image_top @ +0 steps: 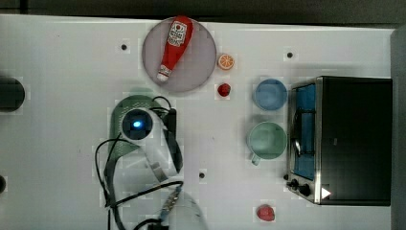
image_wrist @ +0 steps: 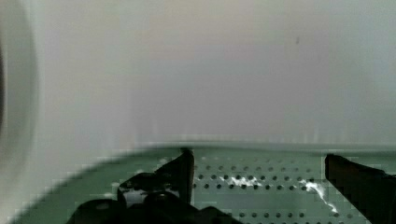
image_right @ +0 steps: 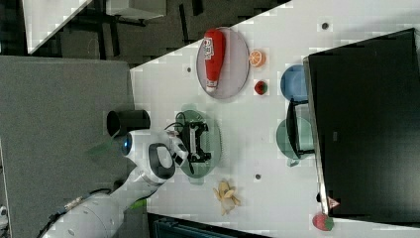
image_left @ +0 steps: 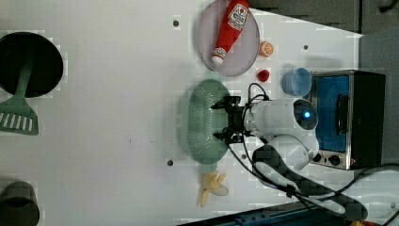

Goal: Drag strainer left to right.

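Pincer (image_left: pixel 225 121) hangs wide open, holding nothing, inside the strainer (image_left: pixel 200 120); press against its wall toward 3 o'clock in the top view and drag steadily.

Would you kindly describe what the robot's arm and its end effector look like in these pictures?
The arm has glossy white rounded shells with grey joints, and a lit blue ring glows on one segment. Black cables loop along it. The end effector is black, with two dark fingers.

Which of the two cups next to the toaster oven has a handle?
The green cup has a handle, which sticks out from its rim. The blue cup beside it, nearer the plate, has none.
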`<state>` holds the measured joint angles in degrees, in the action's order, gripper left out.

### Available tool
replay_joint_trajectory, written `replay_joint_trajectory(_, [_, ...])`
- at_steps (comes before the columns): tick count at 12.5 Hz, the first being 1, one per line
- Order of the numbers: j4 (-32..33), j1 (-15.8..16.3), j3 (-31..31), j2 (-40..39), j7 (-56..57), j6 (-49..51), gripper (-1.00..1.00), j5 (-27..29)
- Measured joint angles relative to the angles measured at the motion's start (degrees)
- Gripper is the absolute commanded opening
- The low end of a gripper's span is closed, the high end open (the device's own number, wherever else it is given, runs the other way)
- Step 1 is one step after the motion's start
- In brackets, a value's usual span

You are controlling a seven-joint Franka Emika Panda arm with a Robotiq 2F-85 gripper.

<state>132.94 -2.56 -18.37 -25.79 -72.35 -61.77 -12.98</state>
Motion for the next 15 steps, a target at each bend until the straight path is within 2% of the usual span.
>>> replay_joint_trajectory(9, [1.9,-8.62,6.26,1.29,10.74,-0.17,1.0,-0.98])
replay_joint_trajectory(15, [2.46,-8.42,9.99,1.8,15.36,-2.18,1.0,-1.22])
